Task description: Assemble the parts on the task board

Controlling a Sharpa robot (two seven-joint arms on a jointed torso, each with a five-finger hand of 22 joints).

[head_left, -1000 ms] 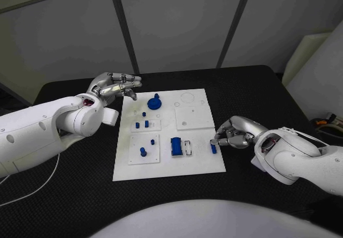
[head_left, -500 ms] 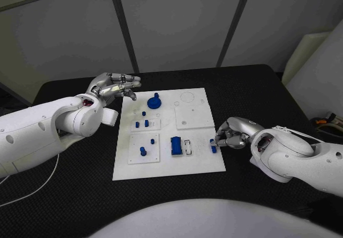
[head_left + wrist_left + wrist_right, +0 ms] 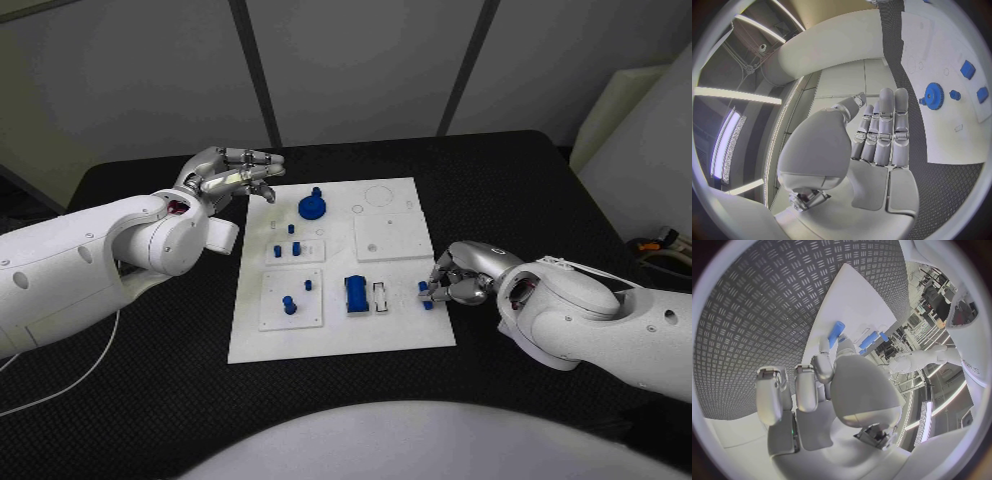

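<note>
Left hand point(image 3: 231, 177) hovers off the board's point(image 3: 340, 338) far left corner, fingers loosely spread and holding nothing, blue gear point(image 3: 313, 207) near the far edge, right hand point(image 3: 464, 272) pinching a small blue part point(image 3: 427, 292) at the board's right edge.

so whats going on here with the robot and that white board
The robot is fitting small blue parts onto the flat white task board on the black table. Its right hand pinches a small blue peg at the board's right edge, beside the blue rectangular block. Its left hand hovers empty, fingers apart, off the board's far left corner near the blue gear.
</note>
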